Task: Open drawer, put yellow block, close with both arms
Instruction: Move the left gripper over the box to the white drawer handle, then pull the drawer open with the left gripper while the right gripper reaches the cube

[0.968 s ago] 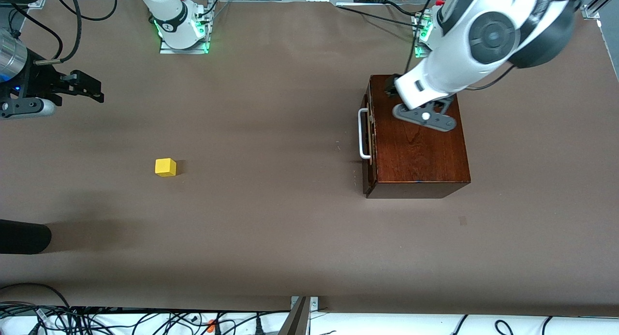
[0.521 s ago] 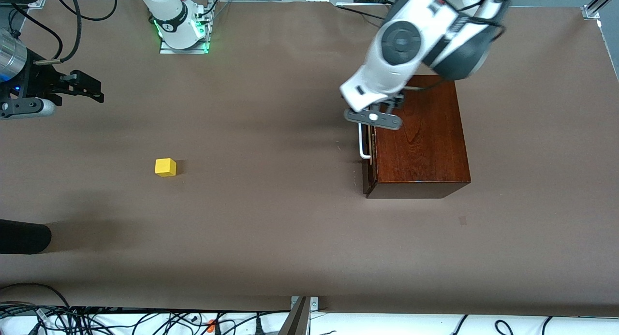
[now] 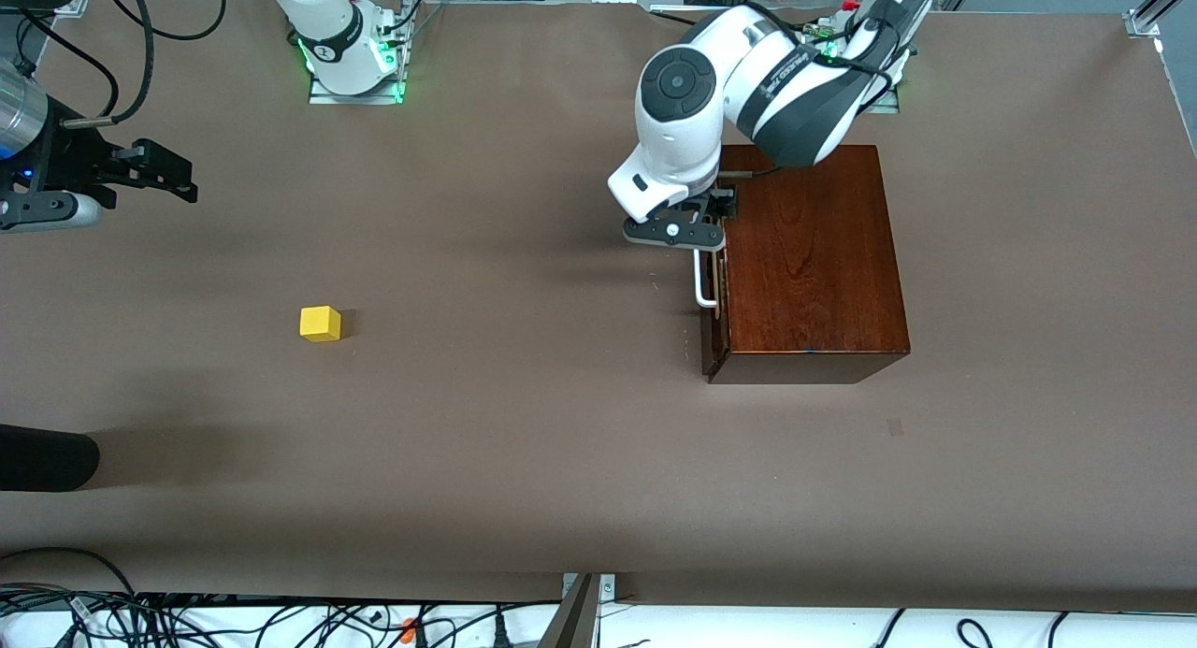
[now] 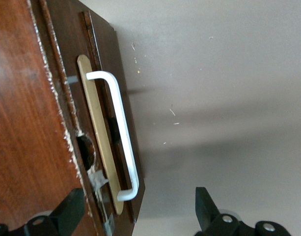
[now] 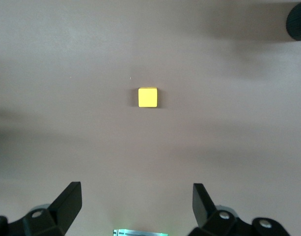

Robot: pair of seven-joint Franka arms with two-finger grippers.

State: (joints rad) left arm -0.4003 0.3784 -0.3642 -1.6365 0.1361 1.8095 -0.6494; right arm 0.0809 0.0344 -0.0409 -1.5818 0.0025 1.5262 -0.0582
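Observation:
The dark reddish-brown wooden box (image 3: 809, 255) stands toward the left arm's end of the table. Its drawer (image 4: 98, 142) looks shut, and the white bar handle (image 3: 703, 281) faces the right arm's end. My left gripper (image 3: 687, 237) hangs over the handle's end that lies farther from the front camera. In the left wrist view the left gripper (image 4: 138, 214) is open and straddles that end of the handle (image 4: 122, 128) without touching it. The yellow block (image 3: 320, 324) lies alone on the table. My right gripper (image 3: 168, 174) waits open, high over the table, with the block (image 5: 148, 97) ahead of its fingers (image 5: 69, 201).
A black rounded object (image 3: 47, 456) lies at the table's edge at the right arm's end, nearer the front camera than the block. Cables (image 3: 234, 615) run along the table's near edge. Bare brown tabletop (image 3: 524, 349) stretches between block and box.
The left arm has swung off the top of the box toward the right arm's end and now hangs over the drawer handle. The right arm has barely shifted.

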